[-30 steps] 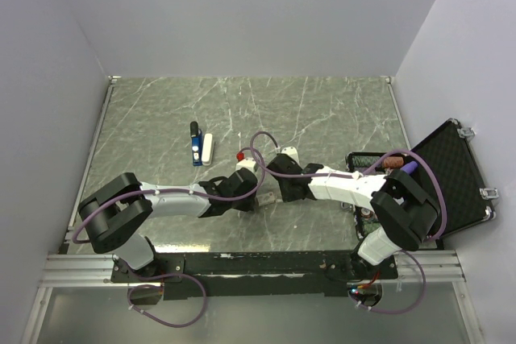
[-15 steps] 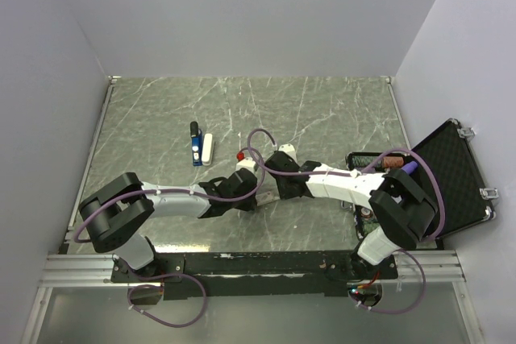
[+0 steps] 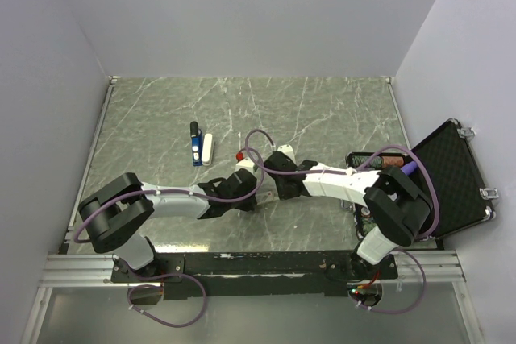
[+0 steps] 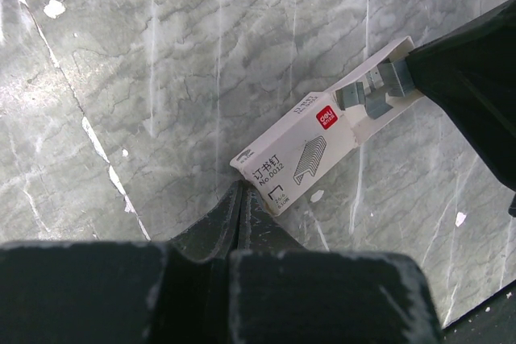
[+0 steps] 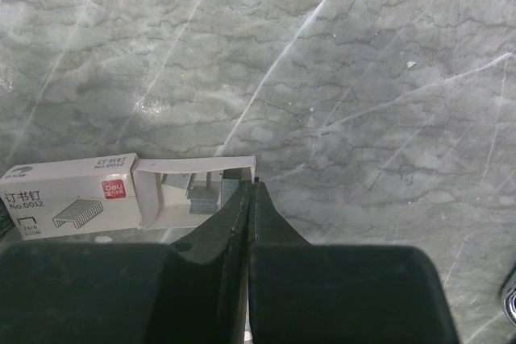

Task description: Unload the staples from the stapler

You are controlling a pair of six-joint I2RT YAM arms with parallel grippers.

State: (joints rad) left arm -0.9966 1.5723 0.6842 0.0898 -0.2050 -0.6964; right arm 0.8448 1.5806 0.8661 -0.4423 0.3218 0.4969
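The blue and black stapler lies on the table at the far left of centre, apart from both grippers. A white staple box lies between the grippers, its inner tray slid partly out with grey staple strips in it. My left gripper is shut, its tips against the closed end of the box. My right gripper is shut, its tips against the end wall of the tray. In the top view the left gripper and right gripper nearly meet and partly hide the box.
A pale grey-white bar lies right beside the stapler. A small red object sits just behind the grippers. An open black case holding tools stands at the table's right edge.
My right gripper has moved a little to the left, toward the left gripper, closing the gap over the box. The left arm has hardly moved. The stapler has not moved.
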